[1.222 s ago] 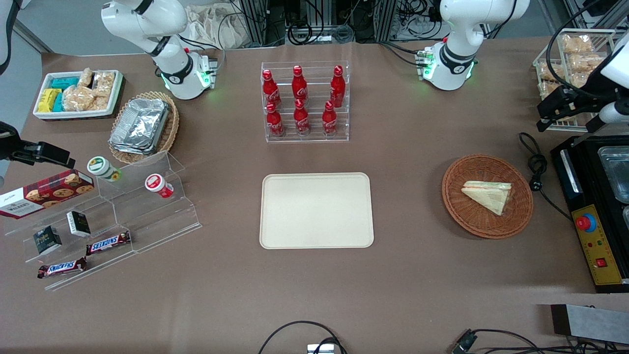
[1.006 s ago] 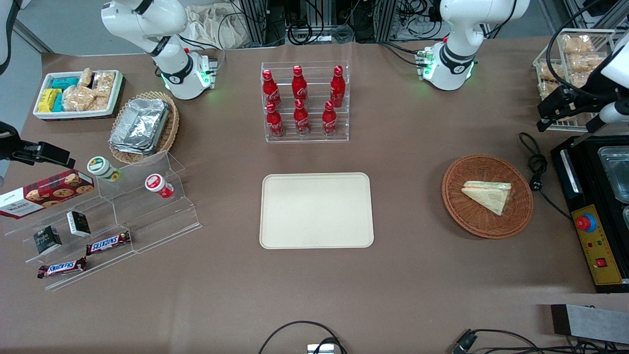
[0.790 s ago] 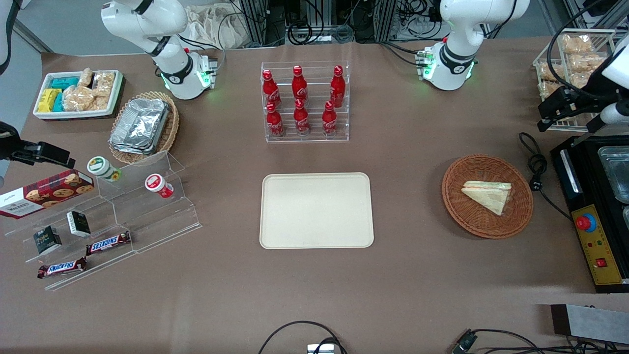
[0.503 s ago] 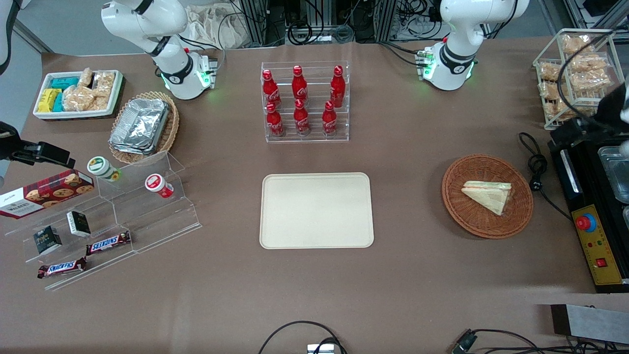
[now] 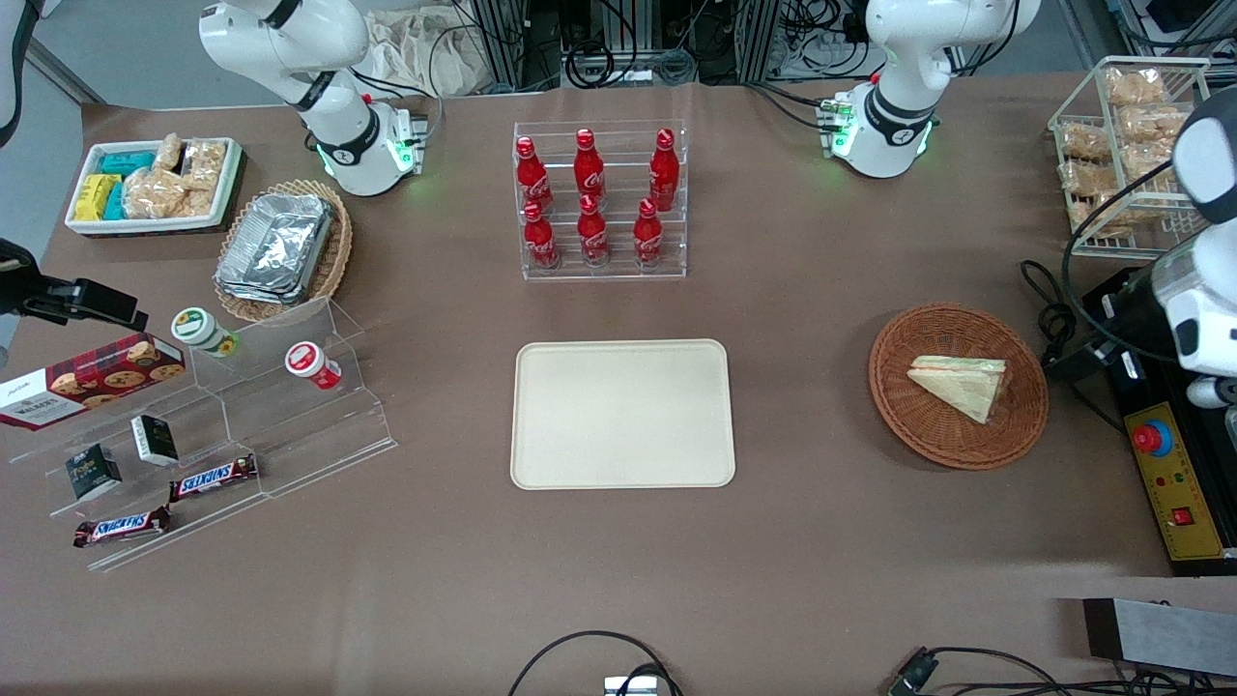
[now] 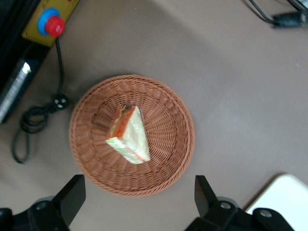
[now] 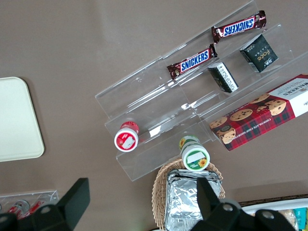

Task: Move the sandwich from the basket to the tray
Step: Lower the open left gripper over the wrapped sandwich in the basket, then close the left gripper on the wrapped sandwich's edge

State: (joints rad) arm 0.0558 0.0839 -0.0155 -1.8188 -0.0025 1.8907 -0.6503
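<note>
Both dark fingers (image 6: 72, 195) of the gripper (image 6: 137, 199) stood wide apart with nothing between them, seemingly set to straddle their target. At right of centre in the front view, the sandwich (image 6: 129, 134) lay inside the basket (image 6: 171, 159), clear of the fingertips and untouched. At centre frame, the tray (image 5: 622, 414) waited empty.

A brown-covered counter (image 5: 792, 541) fills the scene under even light. At its edge farthest from the camera stand metal frames (image 5: 503, 39) with tangled cables (image 5: 589, 63).
</note>
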